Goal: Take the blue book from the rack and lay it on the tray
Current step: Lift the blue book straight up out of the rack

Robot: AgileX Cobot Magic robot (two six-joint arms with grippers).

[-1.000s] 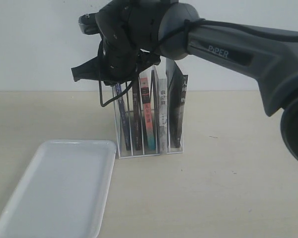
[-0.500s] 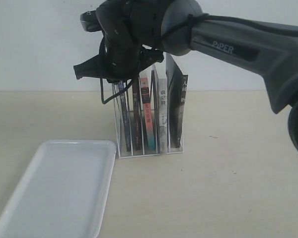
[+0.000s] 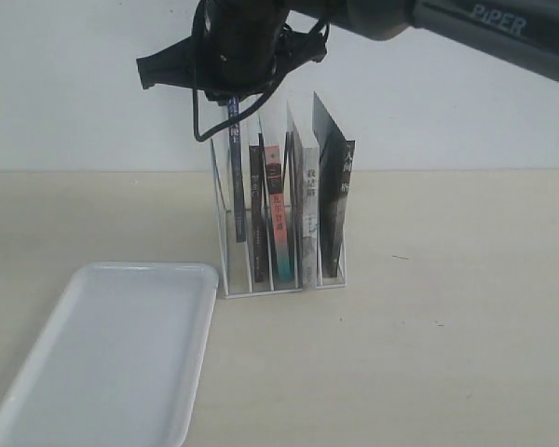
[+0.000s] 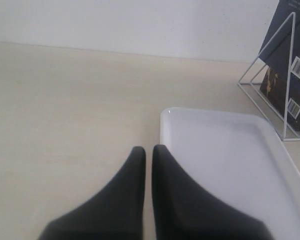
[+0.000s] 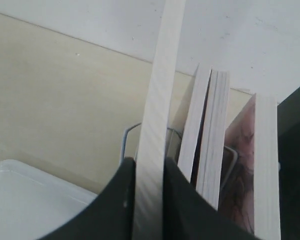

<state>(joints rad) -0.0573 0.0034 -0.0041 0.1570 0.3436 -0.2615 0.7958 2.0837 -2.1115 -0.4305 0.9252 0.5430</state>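
Fingers of the right gripper (image 5: 149, 167) are clenched on the top edge of the blue book (image 3: 235, 177), one dark pad on each side of its pale page block, as the right wrist view shows. From the exterior view the book hangs upright in the leftmost slot of the white wire rack (image 3: 265, 290), its lower end clear of the rack's base and its upper part standing above the rods. Its neighbours sit lower in the other slots: a dark book (image 3: 256, 214), a book with a pink-and-teal spine (image 3: 276, 223), a white-spined book (image 3: 309, 214) and a black-covered book (image 3: 334, 214) leaning at the far right. On the pale table (image 3: 447, 354), the white tray (image 3: 121, 354) lies flat, near the rack, with nothing on it. In the left wrist view the left gripper (image 4: 148, 150) has its fingers drawn nearly together around nothing, above the table just beside the tray's corner.
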